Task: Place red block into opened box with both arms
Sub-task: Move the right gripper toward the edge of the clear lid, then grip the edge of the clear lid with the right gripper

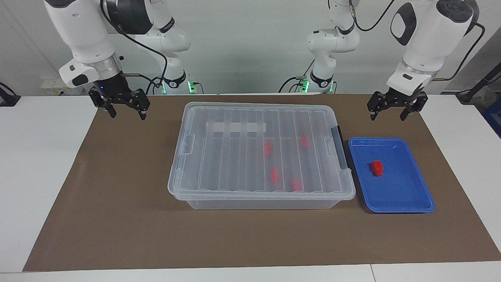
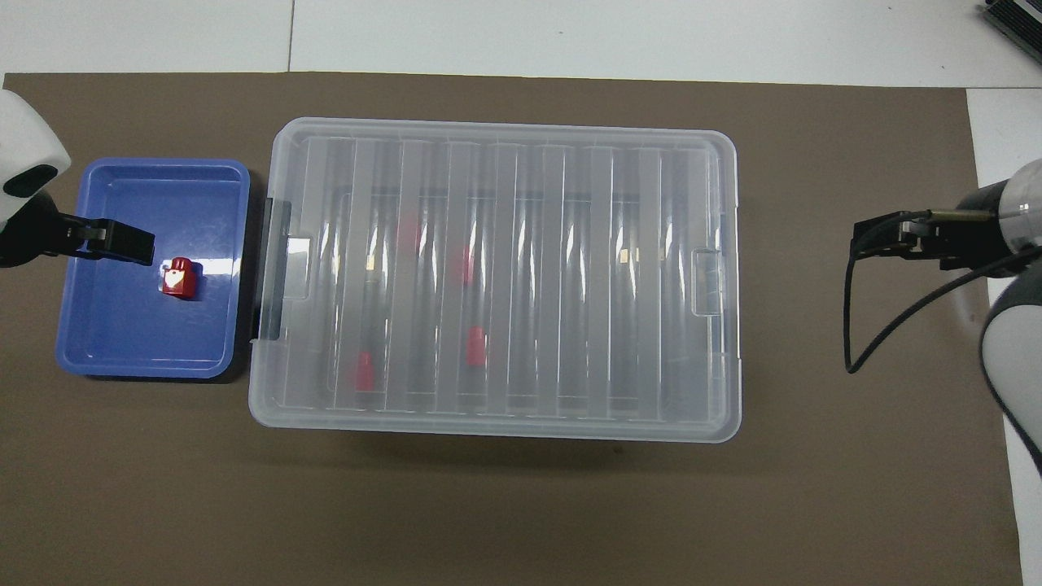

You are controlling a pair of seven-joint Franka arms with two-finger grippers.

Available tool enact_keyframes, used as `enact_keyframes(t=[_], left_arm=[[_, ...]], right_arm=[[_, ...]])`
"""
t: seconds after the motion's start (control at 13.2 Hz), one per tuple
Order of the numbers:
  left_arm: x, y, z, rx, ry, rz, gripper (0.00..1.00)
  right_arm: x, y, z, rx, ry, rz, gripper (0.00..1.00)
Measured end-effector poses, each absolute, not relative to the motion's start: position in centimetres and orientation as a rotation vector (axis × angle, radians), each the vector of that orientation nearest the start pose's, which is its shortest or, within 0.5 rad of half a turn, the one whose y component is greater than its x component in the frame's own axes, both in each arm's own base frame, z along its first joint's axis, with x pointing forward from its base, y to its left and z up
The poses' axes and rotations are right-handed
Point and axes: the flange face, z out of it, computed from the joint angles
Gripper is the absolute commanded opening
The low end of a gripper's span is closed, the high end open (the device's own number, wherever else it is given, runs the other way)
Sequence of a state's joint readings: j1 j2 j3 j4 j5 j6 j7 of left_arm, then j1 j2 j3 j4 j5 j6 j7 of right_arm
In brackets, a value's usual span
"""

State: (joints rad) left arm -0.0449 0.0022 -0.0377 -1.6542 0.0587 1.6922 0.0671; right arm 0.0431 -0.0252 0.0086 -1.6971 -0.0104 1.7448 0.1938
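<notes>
Block (image 1: 377, 167) sat in tray (image 1: 407, 203) beside lidded box (image 1: 219, 117); left gripper (image 1: 394, 109) over tray, right gripper (image 1: 124, 107) toward box's other end, both spread, empty.

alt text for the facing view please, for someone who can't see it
A large clear box with its ribbed lid on sits mid-table, four red blocks inside; a fifth red block lies in a blue tray beside it, toward the left arm's end. The left gripper and right gripper hang open above the tray and the brown mat, holding nothing.
</notes>
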Motion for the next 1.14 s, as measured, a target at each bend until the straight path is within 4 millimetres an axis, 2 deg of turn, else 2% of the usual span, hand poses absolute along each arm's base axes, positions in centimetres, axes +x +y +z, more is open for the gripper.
enact_keyframes(t=[0.23,0.45,0.76,0.91,1.14], left_arm=[[56.3,-4.1,59.5,-3.074,0.240,-0.056,1.00],[56.3,-4.1,59.5,-3.074,0.240,-0.056,1.00],[56.3,-4.2,59.5,-3.074,0.242,-0.057,1.00],[56.3,-4.2,59.5,-3.079,0.225,-0.058,1.00],[56.3,-4.5,59.5,-3.119,0.162,-0.061,1.00]], right_arm=[[56.4,6.2,56.6,-3.115,0.285,-0.153,1.00],[56.8,9.0,53.5,-3.112,0.256,-0.161,1.00],[56.4,11.9,49.8,-3.097,0.267,-0.187,1.00],[55.7,12.5,48.0,-3.107,0.252,-0.151,0.99],[54.7,11.9,46.7,-3.117,0.260,-0.108,0.99]])
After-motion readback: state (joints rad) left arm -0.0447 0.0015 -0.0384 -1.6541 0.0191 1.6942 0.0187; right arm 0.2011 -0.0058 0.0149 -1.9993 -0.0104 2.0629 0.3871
